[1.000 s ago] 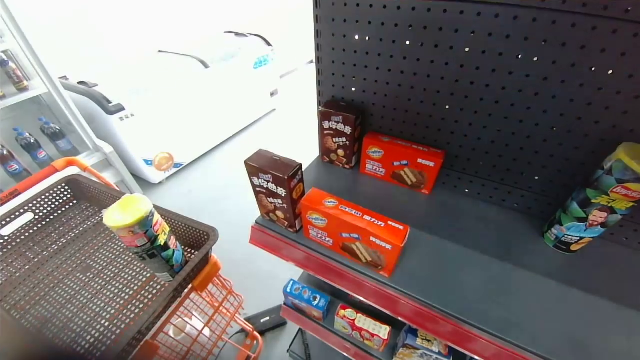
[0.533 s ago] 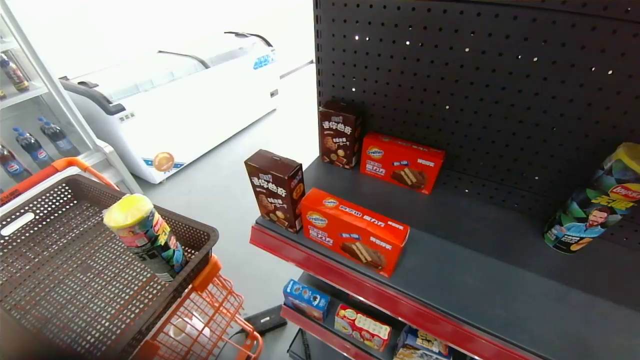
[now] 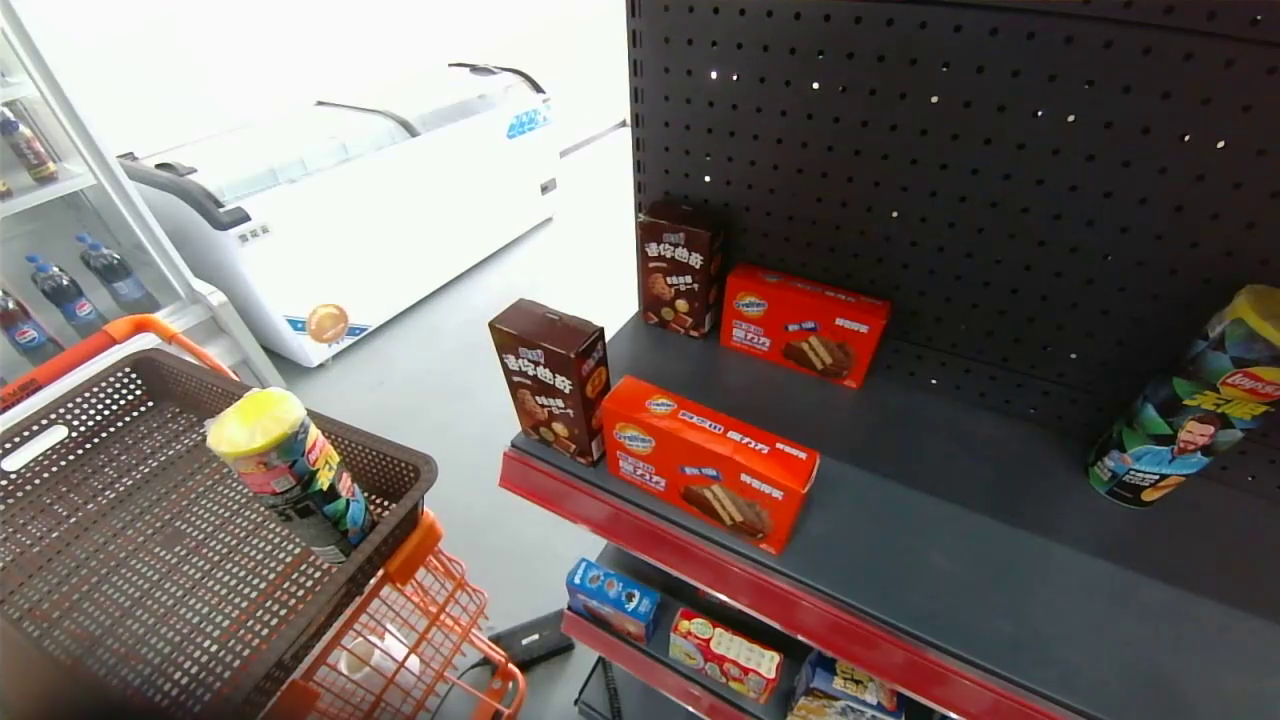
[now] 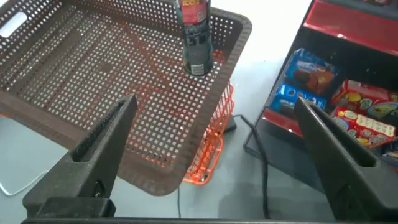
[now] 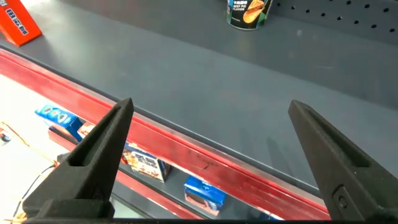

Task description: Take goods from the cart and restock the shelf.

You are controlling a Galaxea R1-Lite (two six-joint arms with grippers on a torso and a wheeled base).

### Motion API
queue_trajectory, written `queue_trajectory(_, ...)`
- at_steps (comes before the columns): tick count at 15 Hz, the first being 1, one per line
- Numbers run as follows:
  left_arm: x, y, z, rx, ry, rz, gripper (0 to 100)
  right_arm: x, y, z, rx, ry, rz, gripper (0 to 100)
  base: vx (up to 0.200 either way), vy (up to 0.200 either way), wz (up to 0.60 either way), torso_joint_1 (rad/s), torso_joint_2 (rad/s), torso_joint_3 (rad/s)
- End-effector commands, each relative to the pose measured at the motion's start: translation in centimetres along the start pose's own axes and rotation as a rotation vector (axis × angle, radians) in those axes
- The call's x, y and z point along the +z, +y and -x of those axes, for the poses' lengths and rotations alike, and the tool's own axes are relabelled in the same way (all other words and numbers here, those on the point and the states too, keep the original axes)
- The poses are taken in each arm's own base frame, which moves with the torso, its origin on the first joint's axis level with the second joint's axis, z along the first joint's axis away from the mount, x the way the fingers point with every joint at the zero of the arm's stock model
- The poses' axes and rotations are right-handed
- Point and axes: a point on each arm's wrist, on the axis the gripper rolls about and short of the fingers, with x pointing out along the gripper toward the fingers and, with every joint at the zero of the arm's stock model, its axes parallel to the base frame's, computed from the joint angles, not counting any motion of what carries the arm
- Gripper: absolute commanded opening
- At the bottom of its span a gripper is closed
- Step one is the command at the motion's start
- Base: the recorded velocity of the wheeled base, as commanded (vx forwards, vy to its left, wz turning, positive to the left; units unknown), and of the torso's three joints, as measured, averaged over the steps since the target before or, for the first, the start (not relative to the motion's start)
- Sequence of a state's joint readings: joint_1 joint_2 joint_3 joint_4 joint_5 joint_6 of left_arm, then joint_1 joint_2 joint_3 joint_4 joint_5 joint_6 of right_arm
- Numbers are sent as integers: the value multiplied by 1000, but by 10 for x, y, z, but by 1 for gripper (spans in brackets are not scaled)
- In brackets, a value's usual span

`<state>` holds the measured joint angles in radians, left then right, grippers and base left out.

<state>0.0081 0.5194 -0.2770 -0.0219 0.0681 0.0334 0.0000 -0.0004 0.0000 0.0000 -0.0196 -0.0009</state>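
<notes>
A chip can (image 3: 288, 470) with a yellow lid stands upright in the brown mesh basket (image 3: 120, 560) of the orange cart (image 3: 420, 640); its lower part is the chip can (image 4: 195, 37) in the left wrist view. My left gripper (image 4: 214, 134) hangs open above the basket's (image 4: 93, 81) near corner, short of the can. On the dark shelf (image 3: 960, 530) at the far right stands a second chip can (image 3: 1190, 410). My right gripper (image 5: 211, 140) is open above the shelf's (image 5: 249, 81) red front edge, with that can (image 5: 249, 12) beyond it.
Two brown cookie boxes (image 3: 552, 378) (image 3: 680, 266) and two orange wafer boxes (image 3: 710, 460) (image 3: 803, 322) occupy the shelf's left half. A black pegboard (image 3: 950, 150) backs it. Snack boxes (image 4: 360, 115) fill the lower shelf. A white freezer (image 3: 340, 200) stands behind the cart.
</notes>
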Motion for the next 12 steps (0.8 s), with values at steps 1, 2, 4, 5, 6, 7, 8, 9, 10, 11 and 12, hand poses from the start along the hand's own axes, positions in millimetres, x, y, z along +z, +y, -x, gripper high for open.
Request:
queue_trajectory(1, 5, -1, -38, 16, 162, -5, 100, 0, 0, 0, 0, 0, 1, 100, 0, 0, 0, 0, 0, 0)
queue_trajectory(2, 7, -1, -43, 20, 167, -1, 100, 0, 0, 0, 0, 0, 1, 100, 0, 0, 0, 0, 0, 0)
queue_trajectory(4, 11, 3, -70, 71, 214, 18, 100, 0, 0, 0, 0, 0, 1, 100, 0, 0, 0, 0, 0, 0)
queue_trajectory(5, 14, 10, -96, 105, 221, 31, 100, 0, 0, 0, 0, 0, 1, 100, 0, 0, 0, 0, 0, 0)
queue_trajectory(6, 16, 12, -112, 88, 201, 34, 100, 0, 0, 0, 0, 0, 1, 100, 0, 0, 0, 0, 0, 0)
queue_trajectory(7, 19, 13, -127, 93, 184, 11, 100, 0, 0, 0, 0, 0, 1, 100, 0, 0, 0, 0, 0, 0)
queue_trajectory(8, 19, 14, -130, 101, 187, 2, 100, 0, 0, 0, 0, 0, 1, 100, 0, 0, 0, 0, 0, 0)
queue_trajectory(9, 12, 26, -161, 187, 189, -15, 100, 0, 0, 0, 0, 0, 1, 100, 0, 0, 0, 0, 0, 0)
queue_trajectory(10, 10, 31, -182, 203, 127, -7, 100, 0, 0, 0, 0, 0, 1, 100, 0, 0, 0, 0, 0, 0)
queue_trajectory(11, 9, 31, -185, 205, 121, -7, 100, 0, 0, 0, 0, 0, 1, 100, 0, 0, 0, 0, 0, 0)
queue_trajectory(12, 0, 34, -210, 212, 56, -15, 100, 0, 0, 0, 0, 0, 1, 100, 0, 0, 0, 0, 0, 0)
